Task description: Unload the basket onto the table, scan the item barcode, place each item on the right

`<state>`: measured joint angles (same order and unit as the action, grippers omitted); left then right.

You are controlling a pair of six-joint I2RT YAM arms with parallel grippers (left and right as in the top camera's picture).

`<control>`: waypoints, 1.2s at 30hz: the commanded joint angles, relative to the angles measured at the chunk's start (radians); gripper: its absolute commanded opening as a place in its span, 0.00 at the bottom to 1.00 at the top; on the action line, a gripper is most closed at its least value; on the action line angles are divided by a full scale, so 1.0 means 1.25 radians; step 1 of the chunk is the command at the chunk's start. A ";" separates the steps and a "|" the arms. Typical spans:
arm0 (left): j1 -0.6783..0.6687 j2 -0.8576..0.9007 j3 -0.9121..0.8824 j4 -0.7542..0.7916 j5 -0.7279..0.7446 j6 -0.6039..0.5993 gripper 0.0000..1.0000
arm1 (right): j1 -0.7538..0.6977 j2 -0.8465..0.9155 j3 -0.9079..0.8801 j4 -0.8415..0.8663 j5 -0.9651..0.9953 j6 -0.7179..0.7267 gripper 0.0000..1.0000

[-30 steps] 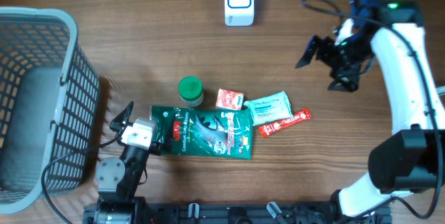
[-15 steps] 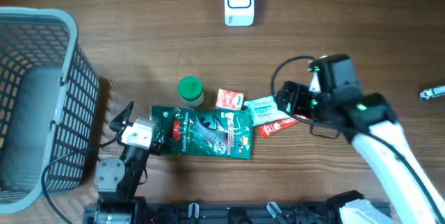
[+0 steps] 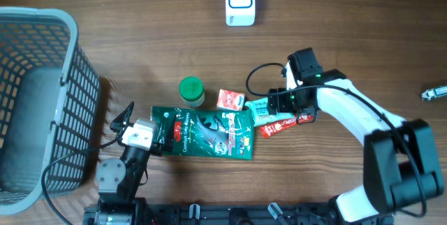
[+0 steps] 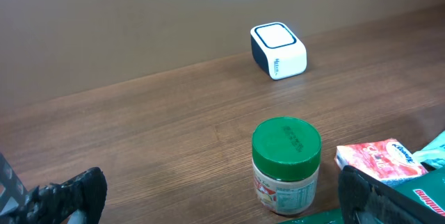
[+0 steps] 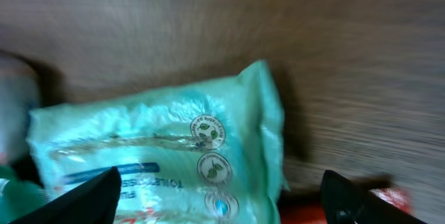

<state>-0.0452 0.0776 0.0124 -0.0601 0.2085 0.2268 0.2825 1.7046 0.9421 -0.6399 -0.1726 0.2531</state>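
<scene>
The left arm (image 3: 115, 172) sits folded at the near left. The left gripper (image 3: 119, 128) is held level with its jaws spread wide. The right arm (image 3: 349, 110) reaches in from the right, elbow bent. The right gripper (image 3: 274, 106) is angled downward, jaws well apart.

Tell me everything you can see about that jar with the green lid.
The jar is small and round, with a green screw lid closed on a pale body wrapped in a printed label; it looks plastic. It stands upright on the wooden table, just behind the big green pouch, with a small red-and-white pack beside it but apart. Contact with the pouch is unclear.
</scene>
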 commanded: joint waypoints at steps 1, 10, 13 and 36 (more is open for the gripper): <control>-0.004 -0.004 -0.002 -0.004 0.013 -0.005 1.00 | -0.002 0.028 0.006 -0.009 -0.063 -0.042 0.55; -0.004 -0.004 -0.002 -0.004 0.013 -0.005 1.00 | -0.002 0.002 0.085 -0.080 -0.198 -0.154 0.04; -0.004 -0.004 -0.002 -0.004 0.013 -0.005 1.00 | -0.002 -0.058 0.130 -0.121 -0.198 -0.194 0.04; -0.004 -0.004 -0.002 -0.004 0.013 -0.005 1.00 | -0.002 -0.656 0.132 -0.537 -0.298 0.963 0.22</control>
<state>-0.0452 0.0776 0.0124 -0.0601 0.2085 0.2268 0.2771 0.8440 1.0946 -1.2007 -0.3786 0.9066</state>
